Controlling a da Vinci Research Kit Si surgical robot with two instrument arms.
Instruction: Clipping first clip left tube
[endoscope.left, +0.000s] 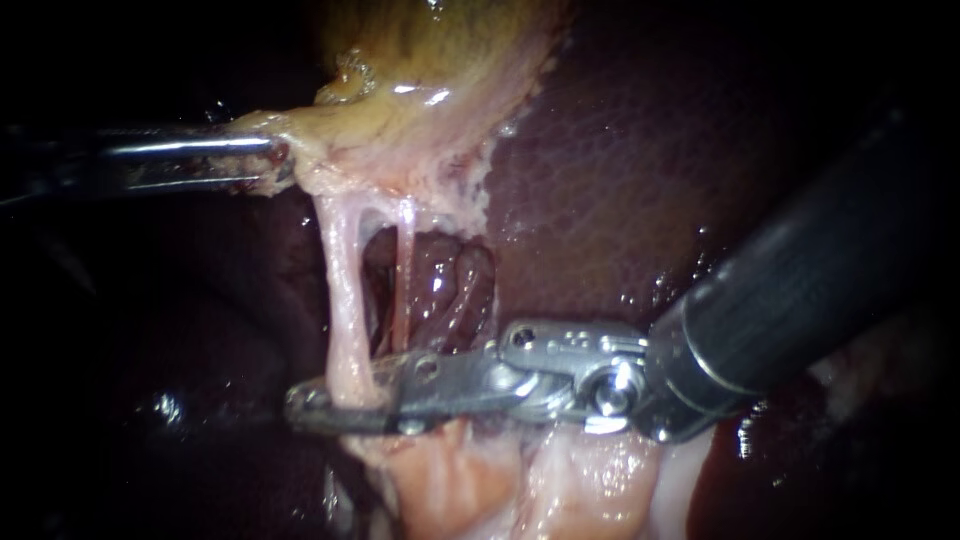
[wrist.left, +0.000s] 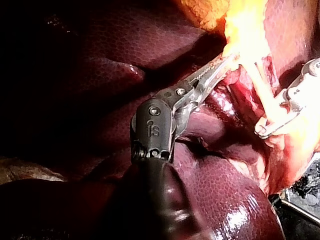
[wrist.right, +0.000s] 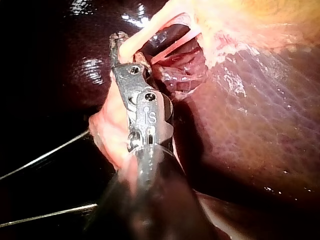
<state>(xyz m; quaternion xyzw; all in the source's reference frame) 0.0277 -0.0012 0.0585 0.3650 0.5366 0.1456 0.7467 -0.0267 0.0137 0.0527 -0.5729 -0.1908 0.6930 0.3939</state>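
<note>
Nearest us, our right instrument has its jaws open around the left tube well below the gallbladder, while farther back our left instrument grips the gallbladder's lower edge with its jaws closed, the liver lying behind the gallbladder.

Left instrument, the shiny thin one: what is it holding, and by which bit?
The slender silver left instrument has its jaws shut on the pale yellow gallbladder, gripping its lower edge, just above the stretched pale pink left tube.
</note>
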